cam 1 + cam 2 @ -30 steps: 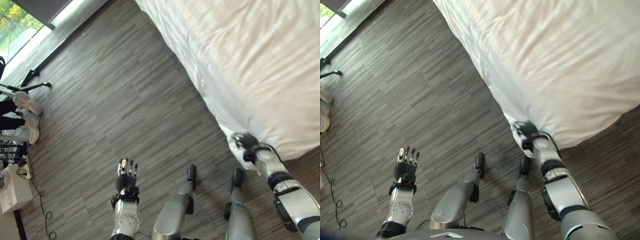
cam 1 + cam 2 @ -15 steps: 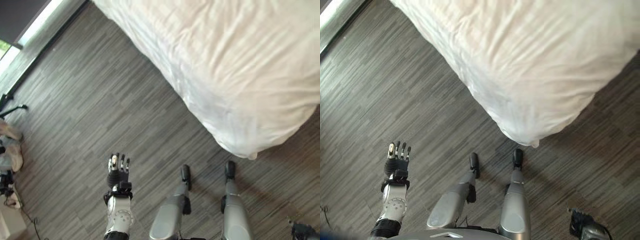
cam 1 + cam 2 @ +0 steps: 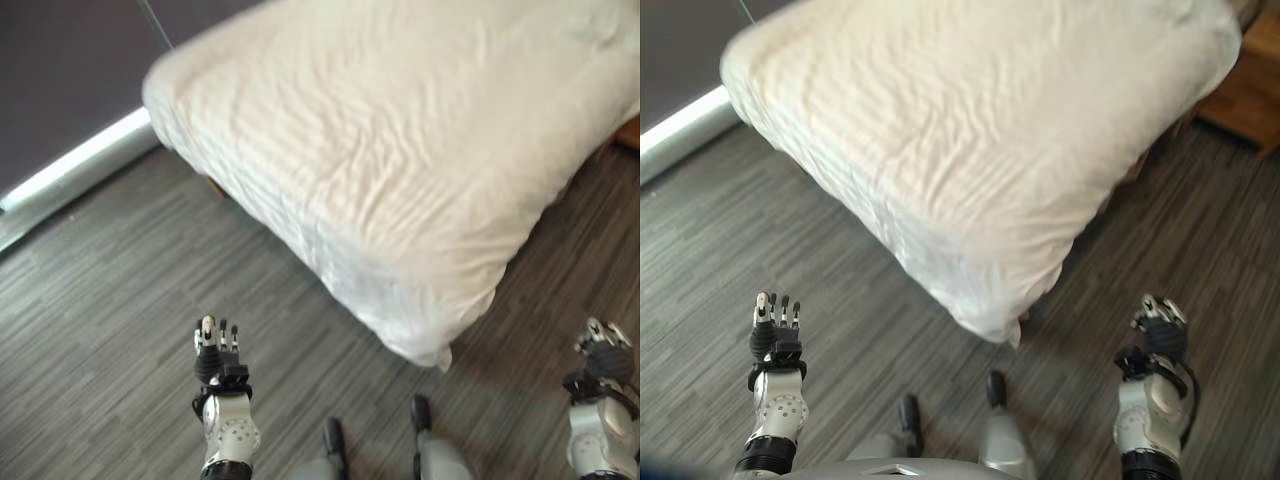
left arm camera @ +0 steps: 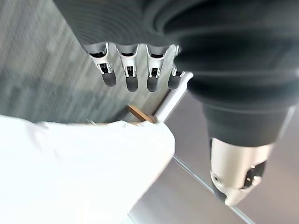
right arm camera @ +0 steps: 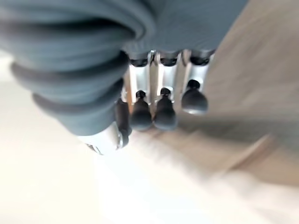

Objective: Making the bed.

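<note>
The bed carries a white, lightly wrinkled duvet (image 3: 400,150) that covers the mattress and drapes over the near corner (image 3: 432,345), close to the floor. My left hand (image 3: 213,362) is raised over the floor, left of that corner and well clear of it. It is open, fingers (image 4: 132,79) straight, and holds nothing; the duvet (image 4: 70,172) shows past them. My right hand (image 3: 1155,340) hovers over the floor to the right of the corner, apart from the cloth. Its fingers (image 5: 161,114) are relaxed with nothing in them.
Grey wood-grain floor (image 3: 120,290) surrounds the bed's near side. A dark wall with a pale strip along its base (image 3: 70,172) runs at the far left. A brown wooden piece of furniture (image 3: 1252,85) stands beside the bed at the far right.
The camera has swung, bringing more of the bed into view. My right hand, shut on the duvet corner a second ago, has let go and drawn back to the right. The left hand stays raised.
</note>
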### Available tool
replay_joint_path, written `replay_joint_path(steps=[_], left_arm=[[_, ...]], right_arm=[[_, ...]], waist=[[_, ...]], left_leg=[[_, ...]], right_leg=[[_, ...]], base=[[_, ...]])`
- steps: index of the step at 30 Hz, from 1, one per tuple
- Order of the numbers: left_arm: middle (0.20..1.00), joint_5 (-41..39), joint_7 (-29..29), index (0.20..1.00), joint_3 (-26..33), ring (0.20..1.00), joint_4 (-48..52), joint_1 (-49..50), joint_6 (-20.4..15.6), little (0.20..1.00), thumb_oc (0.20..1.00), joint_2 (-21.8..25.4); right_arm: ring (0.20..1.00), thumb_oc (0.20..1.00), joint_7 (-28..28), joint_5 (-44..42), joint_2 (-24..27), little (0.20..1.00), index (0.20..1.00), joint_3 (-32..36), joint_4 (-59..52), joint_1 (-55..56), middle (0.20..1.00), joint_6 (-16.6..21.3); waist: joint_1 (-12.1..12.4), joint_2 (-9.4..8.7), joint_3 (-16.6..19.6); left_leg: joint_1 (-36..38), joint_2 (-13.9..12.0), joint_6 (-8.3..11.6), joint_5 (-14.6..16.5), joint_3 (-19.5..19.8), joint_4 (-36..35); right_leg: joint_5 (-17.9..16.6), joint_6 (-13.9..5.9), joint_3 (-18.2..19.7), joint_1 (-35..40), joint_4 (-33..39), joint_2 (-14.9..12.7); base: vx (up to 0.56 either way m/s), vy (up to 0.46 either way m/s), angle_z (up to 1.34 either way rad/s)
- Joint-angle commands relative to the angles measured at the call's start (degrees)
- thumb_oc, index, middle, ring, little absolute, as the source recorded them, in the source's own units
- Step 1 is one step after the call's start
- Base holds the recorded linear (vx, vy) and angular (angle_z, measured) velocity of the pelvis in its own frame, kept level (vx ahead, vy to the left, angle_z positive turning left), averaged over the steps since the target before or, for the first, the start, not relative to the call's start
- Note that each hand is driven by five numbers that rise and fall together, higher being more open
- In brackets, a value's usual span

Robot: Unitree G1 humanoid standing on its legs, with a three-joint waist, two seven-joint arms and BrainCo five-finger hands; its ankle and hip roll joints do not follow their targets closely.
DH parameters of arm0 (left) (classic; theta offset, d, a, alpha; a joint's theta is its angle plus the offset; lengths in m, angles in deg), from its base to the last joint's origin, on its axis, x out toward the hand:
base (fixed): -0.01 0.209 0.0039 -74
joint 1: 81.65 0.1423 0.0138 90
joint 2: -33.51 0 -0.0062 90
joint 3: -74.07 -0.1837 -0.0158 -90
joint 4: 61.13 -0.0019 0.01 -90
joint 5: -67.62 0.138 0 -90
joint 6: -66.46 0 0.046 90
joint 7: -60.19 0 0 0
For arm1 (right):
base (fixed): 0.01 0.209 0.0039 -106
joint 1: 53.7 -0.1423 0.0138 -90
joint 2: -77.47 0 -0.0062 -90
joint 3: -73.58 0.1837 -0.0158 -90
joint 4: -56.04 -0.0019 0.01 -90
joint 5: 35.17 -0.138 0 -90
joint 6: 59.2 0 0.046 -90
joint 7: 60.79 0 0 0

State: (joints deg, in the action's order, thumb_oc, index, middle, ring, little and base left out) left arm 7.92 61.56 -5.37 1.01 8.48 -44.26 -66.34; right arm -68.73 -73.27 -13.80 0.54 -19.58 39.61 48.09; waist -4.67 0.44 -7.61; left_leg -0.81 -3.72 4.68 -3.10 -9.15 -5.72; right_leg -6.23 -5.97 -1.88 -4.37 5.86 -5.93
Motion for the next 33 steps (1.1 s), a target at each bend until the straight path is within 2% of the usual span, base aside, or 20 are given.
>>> replay_joint_path(steps=[1,3,5,6,7,8,10,11,12,13,14,16,19,20,22,23,26,27,29,33], left_arm=[[1.000,6.68,-0.52,1.000,1.55,1.000,-0.83,-0.92,-2.54,1.000,1.000,3.83],[1.000,6.65,-0.72,1.000,1.50,1.000,-0.89,-0.79,-2.64,1.000,1.000,3.74],[1.000,7.25,-0.25,1.000,2.01,1.000,-1.73,-0.58,-2.70,1.000,1.000,3.59],[1.000,7.37,0.17,1.000,2.01,1.000,-2.02,-0.55,-2.92,1.000,1.000,3.72],[1.000,6.82,0.51,1.000,1.88,1.000,-2.66,-1.67,-3.31,1.000,1.000,4.47],[1.000,6.20,0.95,1.000,2.33,1.000,-3.66,-2.64,-3.60,1.000,1.000,5.14],[1.000,4.81,1.28,1.000,4.39,1.000,-2.37,-2.53,-3.86,1.000,1.000,5.66],[1.000,3.89,1.21,1.000,5.76,1.000,-2.01,-2.20,-3.96,1.000,1.000,5.59],[1.000,2.50,1.23,1.000,7.86,1.000,-1.49,-0.38,-4.57,1.000,1.000,5.85],[1.000,2.61,1.47,1.000,8.56,1.000,-1.06,0.81,-4.79,1.000,1.000,5.68],[1.000,2.64,1.51,1.000,8.58,1.000,-0.99,0.83,-4.77,1.000,1.000,5.68],[1.000,1.00,1.39,1.000,10.17,1.000,-0.18,3.04,-4.95,1.000,1.000,4.77],[1.000,0.34,0.36,1.000,11.23,1.000,-0.73,4.50,-3.99,1.000,1.000,3.73],[1.000,0.12,0.07,1.000,10.99,1.000,-1.93,4.57,-3.80,1.000,1.000,3.27],[1.000,-0.03,-0.74,1.000,10.61,1.000,-1.25,6.25,-3.89,1.000,1.000,1.45],[1.000,-1.17,-1.58,1.000,10.22,1.000,-0.99,6.79,-3.64,1.000,1.000,0.51],[1.000,-1.18,-1.89,1.000,10.23,1.000,-0.97,6.55,-3.62,1.000,1.000,0.24],[1.000,0.25,-2.52,1.000,9.53,1.000,-0.10,6.82,-3.14,1.000,1.000,0.29],[1.000,0.97,-2.12,1.000,8.24,1.000,-0.41,5.83,-3.07,1.000,1.000,0.79],[1.000,1.38,-0.70,1.000,7.04,1.000,1.64,4.64,-3.62,1.000,1.000,1.17]], right_arm=[[1.000,1.000,0.90,4.81,0.85,1.000,1.000,1.42,-1.93,3.25,1.000,3.62],[1.000,1.000,1.07,4.58,-0.12,1.000,1.000,1.74,-2.29,4.39,1.000,3.77],[1.000,1.000,1.23,4.32,-2.29,1.000,1.000,1.54,-3.38,5.26,1.000,4.24],[1.000,1.000,1.45,4.18,-2.83,1.000,1.000,1.04,-4.40,5.56,1.000,4.49],[1.000,1.000,1.81,4.64,-3.45,1.000,1.000,-0.21,-4.73,6.39,1.000,4.27],[1.000,1.000,1.67,5.01,-4.01,1.000,1.000,-1.09,-5.42,6.49,1.000,4.20],[1.000,1.000,0.50,5.48,-4.19,1.000,1.000,-1.61,-4.97,6.32,1.000,3.92],[1.000,1.000,0.03,5.66,-4.10,1.000,1.000,-1.38,-4.50,5.90,1.000,3.83],[1.000,1.000,-0.62,5.61,-3.70,1.000,1.000,-2.67,-4.95,3.52,1.000,3.76],[1.000,1.000,-0.80,5.25,-3.57,1.000,1.000,-3.38,-5.41,2.46,1.000,4.00],[1.000,1.000,-0.81,5.26,-3.59,1.000,1.000,-3.40,-5.41,2.44,1.000,4.01],[1.000,1.000,0.91,4.74,-2.35,1.000,1.000,-5.87,-7.02,2.12,1.000,3.32],[1.000,1.000,3.12,5.65,-0.19,1.000,1.000,-5.75,-10.09,4.88,1.000,2.35],[1.000,1.000,3.21,5.72,0.60,1.000,1.000,-5.24,-10.27,5.41,1.000,2.21],[1.000,1.000,2.92,5.26,1.54,1.000,1.000,-4.83,-8.85,4.29,1.000,2.40],[1.000,1.000,3.13,4.36,1.45,1.000,1.000,-5.05,-8.21,3.61,1.000,2.43],[1.000,1.000,3.57,4.64,1.08,1.000,1.000,-4.19,-8.83,4.70,1.000,2.36],[1.000,1.000,3.10,7.10,1.14,1.000,1.000,-2.26,-9.57,5.83,1.000,2.31],[1.000,1.000,1.51,8.86,0.55,1.000,1.000,-1.00,-10.10,5.71,1.000,3.07],[1.000,1.000,0.60,6.71,-2.76,1.000,1.000,-1.73,-11.40,5.58,1.000,3.88]], waist=[[-0.40,-0.73,0.85],[-0.50,-0.80,0.84],[-1.17,-1.02,-0.09],[-1.93,-0.96,-0.98],[-2.98,-0.51,-2.27],[-3.06,-0.07,-2.81],[-1.40,0.92,-3.79],[-0.59,0.93,-3.65],[2.39,-0.40,-2.29],[4.00,-0.93,-2.02],[4.08,-0.89,-1.97],[5.96,-2.11,-1.47],[5.68,-1.48,-2.37],[6.03,-1.56,-3.52],[7.18,-2.19,-4.93],[6.98,-2.41,-4.66],[6.44,-3.00,-3.72],[6.20,-2.84,-2.13],[4.99,-1.86,-1.08],[3.65,-1.13,1.04]], left_leg=[[2.36,2.85,-3.63,2.62,0.75,0.94],[2.75,3.00,-3.72,3.11,0.88,0.90],[2.68,3.11,-3.99,3.18,0.00,0.72],[2.37,2.91,-4.00,3.03,-0.91,0.72],[1.33,1.99,-3.89,2.09,-1.68,0.72],[0.92,1.13,-3.78,1.43,-2.54,0.76],[0.08,-1.07,-3.51,0.36,-5.42,1.25],[-0.52,-1.80,-3.29,-0.43,-6.21,1.41],[-2.36,-3.83,-2.08,-2.40,-9.79,2.53],[-3.43,-4.97,-1.52,-3.10,-11.40,3.41],[-3.59,-5.08,-1.55,-3.19,-11.49,3.52],[-6.31,-8.68,1.20,-6.45,-13.07,4.11],[-6.46,-13.41,3.57,-9.31,-11.17,5.52],[-6.87,-12.81,3.34,-8.26,-6.94,8.48],[-6.45,-7.14,2.54,-3.10,7.49,15.04],[-5.81,-5.61,1.53,-0.78,8.14,15.05],[-5.76,-4.46,0.37,0.78,5.40,17.36],[-5.56,-1.05,-1.28,3.05,4.82,15.93],[-3.88,-0.34,-2.02,2.81,1.88,13.02],[-1.61,1.12,-2.32,2.29,2.85,8.28]], right_leg=[[2.40,-2.26,1.56,1.42,-4.33,-2.56],[2.81,-2.43,1.45,1.72,-4.57,-2.62],[0.77,-3.14,2.04,0.30,-5.71,-2.78],[-0.88,-3.83,3.23,-1.38,-6.88,-2.53],[-2.15,-4.73,7.32,-4.44,-9.96,-1.42],[-0.55,-4.39,6.80,-5.31,-12.11,-1.53],[3.69,-3.19,-1.38,-3.47,-17.15,-5.65],[4.27,-2.86,-4.04,-1.89,-18.64,-7.47],[3.24,-3.89,-8.50,2.74,-19.38,-12.14],[2.80,-4.49,-10.74,4.28,-18.50,-13.64],[2.49,-4.42,-10.69,4.25,-18.18,-13.51],[7.81,-4.67,-12.51,7.78,-8.82,-10.39],[10.41,-2.38,-11.07,8.12,-8.02,-5.49],[10.64,-1.70,-10.42,7.93,-8.52,-5.11],[9.38,-1.16,-7.46,6.29,-9.05,-4.74],[8.70,-1.15,-6.54,5.74,-8.68,-4.50],[8.25,-0.42,-6.03,5.76,-7.86,-4.09],[8.35,0.07,-5.94,5.79,-7.46,-3.11],[8.03,0.30,-7.26,5.62,-7.47,-2.17],[7.91,0.22,-8.03,6.09,-6.73,-1.76]], base=[[-0.04,0.015,-0.04],[-0.01,0.009,0.03],[-0.10,0.012,-0.01],[-0.26,-0.022,-0.39],[-0.27,-0.039,-0.64],[-0.31,-0.071,-0.73],[-0.32,-0.138,-0.85],[-0.48,-0.382,-1.15],[-0.46,-0.455,-0.94],[-0.36,-0.392,-0.91],[-0.31,-0.404,-1.14],[-0.28,-0.500,-0.99],[-0.13,-0.496,-0.41],[-0.16,-0.336,-0.29],[-0.17,-0.289,-0.73],[-0.13,-0.280,-0.78],[-0.05,-0.148,-0.56],[-0.02,-0.159,-0.12],[-0.02,-0.049,0.12],[0.01,0.051,0.36]])
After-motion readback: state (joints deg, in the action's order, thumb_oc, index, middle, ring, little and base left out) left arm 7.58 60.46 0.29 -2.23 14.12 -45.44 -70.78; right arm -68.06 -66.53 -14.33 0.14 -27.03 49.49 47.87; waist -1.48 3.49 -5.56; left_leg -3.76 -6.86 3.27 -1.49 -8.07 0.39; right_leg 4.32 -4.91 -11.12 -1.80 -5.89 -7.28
